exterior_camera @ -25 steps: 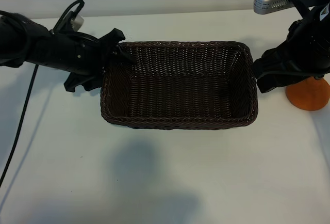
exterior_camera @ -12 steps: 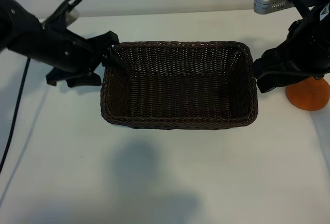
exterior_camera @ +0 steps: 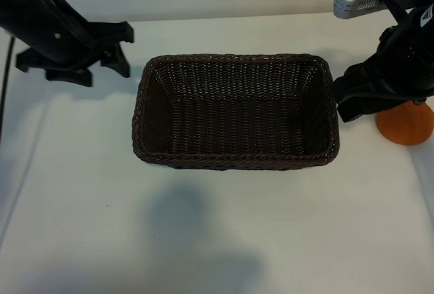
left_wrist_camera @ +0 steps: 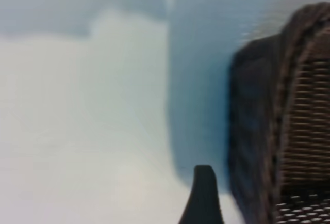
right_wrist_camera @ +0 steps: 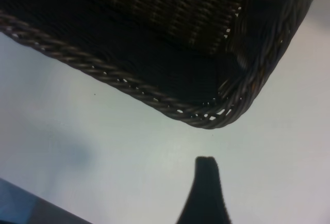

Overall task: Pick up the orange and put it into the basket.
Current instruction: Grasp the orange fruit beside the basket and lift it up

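The basket (exterior_camera: pixel 235 110) sits empty near the middle of the white table (exterior_camera: pixel 203 226), a little toward the far edge, long side facing us. Over at the right edge the orange (exterior_camera: pixel 407 123) rests on the table, outside the basket and half hidden behind the right gripper (exterior_camera: pixel 346 101), which hangs just beside the basket's right end with nothing visible between its fingers; how wide they stand cannot be told from these views. The left gripper (exterior_camera: pixel 102 60) is up by the far left corner of the table, clear of the basket's left rim, fingers spread apart and carrying nothing. From its wrist camera one dark fingertip (left_wrist_camera: pixel 202 195) shows beside the woven wall.
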You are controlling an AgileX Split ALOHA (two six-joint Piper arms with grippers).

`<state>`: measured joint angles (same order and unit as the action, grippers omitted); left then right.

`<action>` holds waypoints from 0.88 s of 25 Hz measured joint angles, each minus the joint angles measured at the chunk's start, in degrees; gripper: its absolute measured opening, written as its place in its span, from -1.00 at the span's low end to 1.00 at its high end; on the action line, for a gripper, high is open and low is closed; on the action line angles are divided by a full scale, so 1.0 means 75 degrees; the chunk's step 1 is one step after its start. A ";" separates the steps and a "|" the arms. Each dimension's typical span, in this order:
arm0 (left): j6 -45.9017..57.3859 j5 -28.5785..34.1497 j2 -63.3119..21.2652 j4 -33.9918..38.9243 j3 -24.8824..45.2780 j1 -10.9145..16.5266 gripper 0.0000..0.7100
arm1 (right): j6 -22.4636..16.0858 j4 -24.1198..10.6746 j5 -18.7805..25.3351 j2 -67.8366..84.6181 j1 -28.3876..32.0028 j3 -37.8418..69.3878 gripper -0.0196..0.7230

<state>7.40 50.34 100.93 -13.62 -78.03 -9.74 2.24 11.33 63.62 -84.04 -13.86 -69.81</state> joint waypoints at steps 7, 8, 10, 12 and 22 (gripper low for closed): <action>0.0543 0.1126 -0.0023 0.2071 -0.0791 0.0000 0.68 | 0.0000 0.0000 0.0000 0.0000 0.0000 0.0000 0.53; 0.0558 0.1145 -0.0064 0.2184 -0.0821 0.0000 0.68 | 0.0000 0.0000 0.0000 0.0000 0.0000 0.0000 0.53; 0.0579 0.1145 -0.0167 0.2268 -0.0846 0.0000 0.68 | 0.0000 0.0000 0.0000 0.0000 0.0000 0.0000 0.53; 0.0579 0.1136 -0.0253 0.2298 -0.0873 0.0000 0.68 | 0.0000 0.0000 0.0000 0.0000 0.0000 0.0000 0.53; -0.0517 0.1508 -0.1167 0.1482 -0.0873 0.1992 0.68 | 0.0000 0.0000 -0.0009 0.0000 0.0000 0.0000 0.53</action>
<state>3.52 61.65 92.18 -2.50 -84.58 5.19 2.24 11.33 63.55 -84.04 -13.86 -69.81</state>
